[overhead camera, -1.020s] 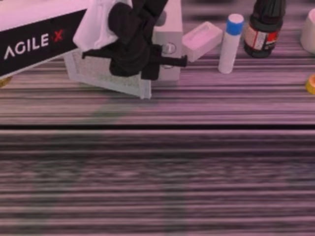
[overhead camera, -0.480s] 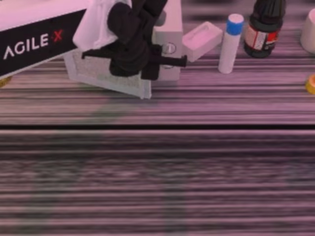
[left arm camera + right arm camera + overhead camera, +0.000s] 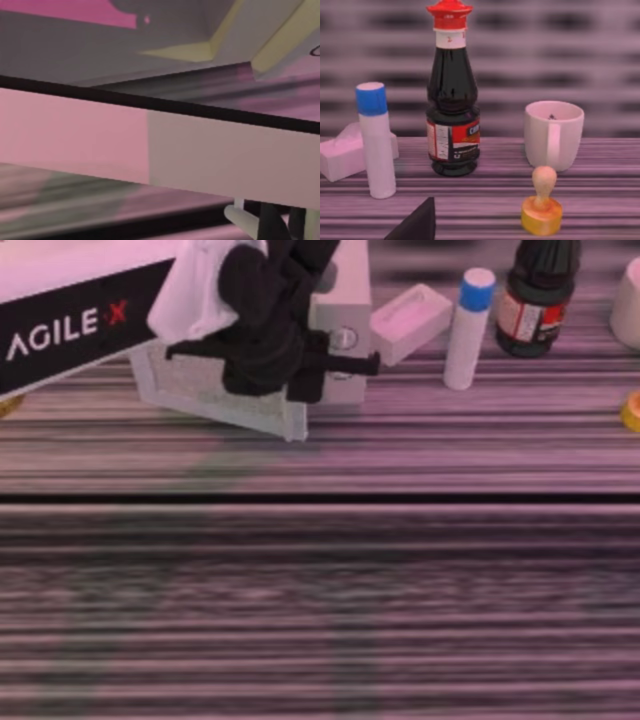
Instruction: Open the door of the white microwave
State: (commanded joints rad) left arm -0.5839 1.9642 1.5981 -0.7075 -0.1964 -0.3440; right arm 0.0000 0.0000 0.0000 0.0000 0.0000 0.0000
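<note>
Although the left arm covers much of it, the white microwave shows as a small boxy white body at about eleven o'clock on the striped table, with a round silver knob on its front. Its door, a flat white panel with a grey speckled mesh window, stands swung out from the front, its free edge pointing toward five o'clock. The left gripper sits over the door beside the knob panel; whether its fingers are clenched or released I cannot tell, as the black wrist hides them. The left wrist view gives only close pale surfaces, hard to make out. At one o'clock stand a dark sauce bottle, a white mug, a blue-capped white tube, a small white box and a yellow stamp
</note>
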